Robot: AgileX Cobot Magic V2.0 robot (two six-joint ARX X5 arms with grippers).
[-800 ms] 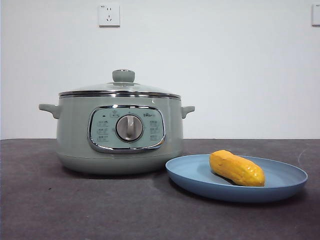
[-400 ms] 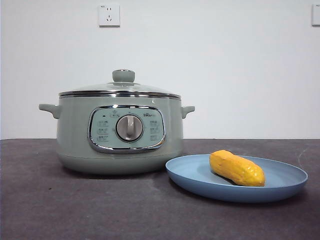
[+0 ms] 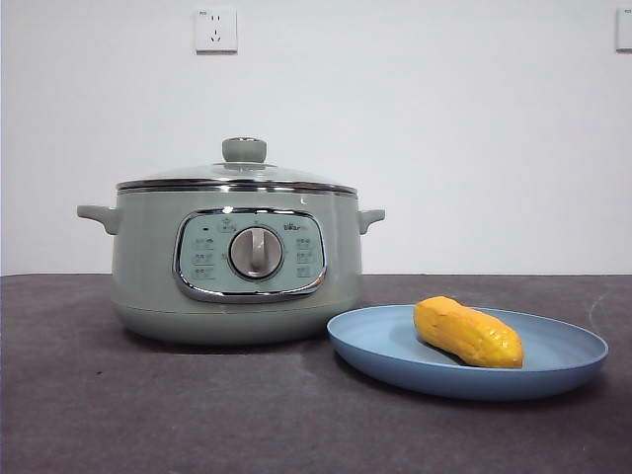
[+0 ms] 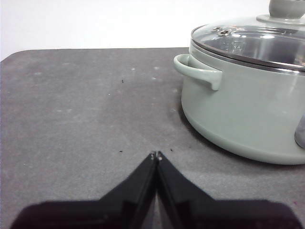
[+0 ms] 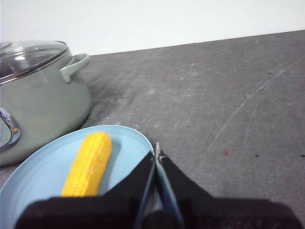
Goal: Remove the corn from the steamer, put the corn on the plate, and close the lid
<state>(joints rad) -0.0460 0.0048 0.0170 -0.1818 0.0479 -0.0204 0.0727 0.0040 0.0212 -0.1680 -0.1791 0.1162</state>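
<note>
Nearest in the front view, low right of the frame: the plate (image 3: 553, 370), shallow, matte light blue, resting on the dark table (image 3: 118, 415). On it, right of centre, the corn (image 3: 467, 333), a stubby yellow-orange cob lying on its side, bumpy with kernels, one end tapered. Probably light and stiff, a little slick and prone to rolling; best pinched across the middle, if moved at all.

Further back, centre left: the steamer (image 3: 148, 267), wide, pale sage green, with two small side handles, a chrome-framed panel and a silver dial (image 3: 256, 253). Just beside the plate, rims near, contact not clear. Seated on top, the lid (image 3: 237, 178), clear glass, chrome rim, green knob (image 3: 244, 150). Likely heavy for its size, breakable and smooth; knob the only sensible hold.

Behind, upper left, a wall socket (image 3: 215, 30).

In the wrist views: left gripper (image 4: 156, 155) pinched together on nothing, low over bare table beside the steamer; right gripper (image 5: 157, 151) likewise closed and empty, at the plate's edge beside the corn.

Judging by this layout, all three steps look finished.
</note>
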